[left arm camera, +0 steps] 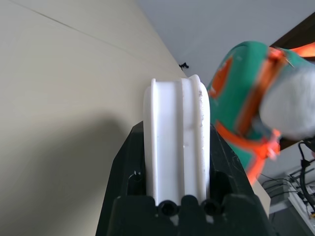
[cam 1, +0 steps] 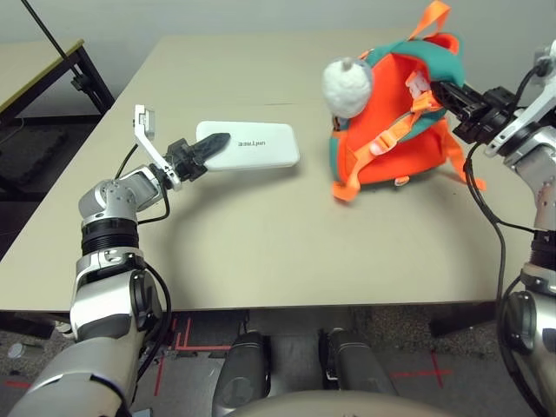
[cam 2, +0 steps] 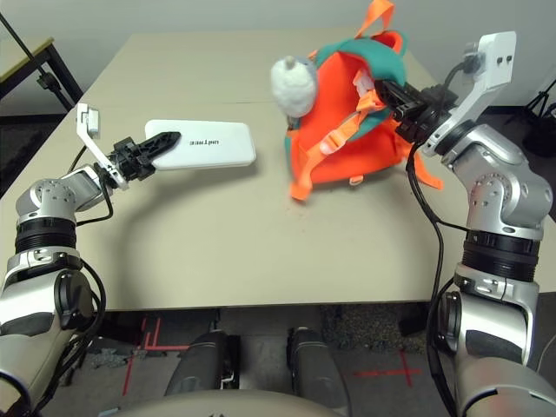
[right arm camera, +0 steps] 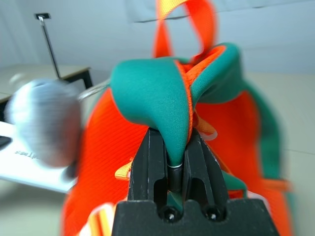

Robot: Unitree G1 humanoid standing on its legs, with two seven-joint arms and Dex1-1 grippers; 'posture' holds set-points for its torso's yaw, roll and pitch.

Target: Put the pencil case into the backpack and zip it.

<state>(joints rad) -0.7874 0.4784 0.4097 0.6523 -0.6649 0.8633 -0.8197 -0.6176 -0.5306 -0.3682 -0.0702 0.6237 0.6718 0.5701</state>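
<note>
The left pincer (left arm camera: 177,162) is parted to the thickness of the white pencil case (cam 1: 252,145), its two fingers pressed to opposite faces near one end, so the rest juts out ahead of the pincer towards the backpack; gripping an end presumably leaves the far end free to go in first. The case is held above the tabletop (cam 1: 234,252), its shadow lying beneath. Next, across a gap from that pincer's tips, the grey plush toy (cam 1: 347,88) dangles beside the teal and orange backpack (cam 2: 347,130), just where it might get in the case's way. At the right, the right pincer (right arm camera: 174,164) is nearly closed, with a fold of the teal fabric at the bag's upper edge pinched between its fingers, likely to steady the bag and keep its mouth reachable. The case is outside the bag, so insertion comes first and zipping after.
</note>
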